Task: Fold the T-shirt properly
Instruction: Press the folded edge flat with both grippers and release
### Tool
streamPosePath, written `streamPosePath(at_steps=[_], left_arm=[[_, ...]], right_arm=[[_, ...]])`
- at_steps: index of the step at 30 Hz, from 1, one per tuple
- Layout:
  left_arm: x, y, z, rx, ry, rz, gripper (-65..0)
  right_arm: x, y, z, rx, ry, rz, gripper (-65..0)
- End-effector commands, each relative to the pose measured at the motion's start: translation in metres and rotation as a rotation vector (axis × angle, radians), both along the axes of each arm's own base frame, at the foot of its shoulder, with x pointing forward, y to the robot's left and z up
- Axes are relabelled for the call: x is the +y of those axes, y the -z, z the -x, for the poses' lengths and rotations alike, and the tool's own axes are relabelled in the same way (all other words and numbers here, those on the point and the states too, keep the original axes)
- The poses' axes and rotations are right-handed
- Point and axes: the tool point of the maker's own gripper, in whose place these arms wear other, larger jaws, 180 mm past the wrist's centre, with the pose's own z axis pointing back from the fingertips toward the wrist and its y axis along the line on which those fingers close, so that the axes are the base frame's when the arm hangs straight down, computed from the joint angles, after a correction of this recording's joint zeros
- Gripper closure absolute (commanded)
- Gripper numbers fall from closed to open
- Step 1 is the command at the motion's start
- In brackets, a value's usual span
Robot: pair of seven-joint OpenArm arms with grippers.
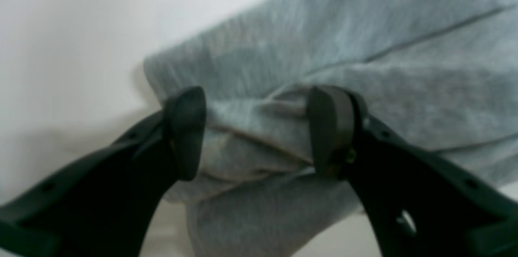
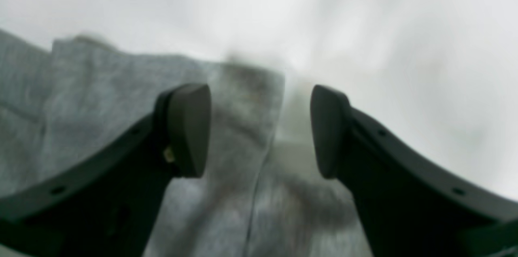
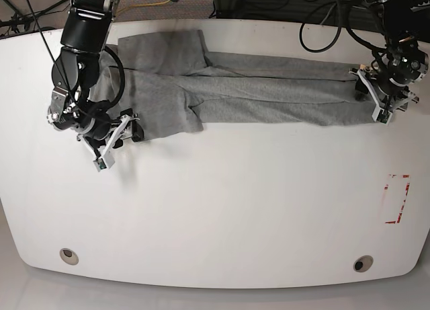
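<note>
White desk [image 3: 222, 209] with red marks [image 3: 396, 199] and cables [image 3: 322, 27] behind. Left claw [image 1: 257, 131] apart astride a T-shirt [image 3: 255, 88] fold; right claw [image 2: 261, 129] apart over its edge. Both close views blurred.

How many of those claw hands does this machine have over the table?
2. The right gripper sits at the T-shirt's bunched end, on the base view's left. The left gripper sits at the shirt's other end, on that view's right. Both are open.
</note>
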Motion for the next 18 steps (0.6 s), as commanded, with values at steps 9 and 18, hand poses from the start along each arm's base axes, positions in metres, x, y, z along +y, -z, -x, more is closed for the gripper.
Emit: streamPosePath(at_steps=[9, 18], left_arm=[[0.004, -0.004, 0.0, -0.014, 0.006, -0.009, -36.7], [0.004, -0.003, 0.0, -0.011, 0.006, -0.007, -36.7]], right_arm=[[0.03, 0.011, -0.002, -0.003, -0.069, -0.039, -28.2], [0.024, -0.039, 0.005, -0.136, -0.056, 0.029, 0.0]])
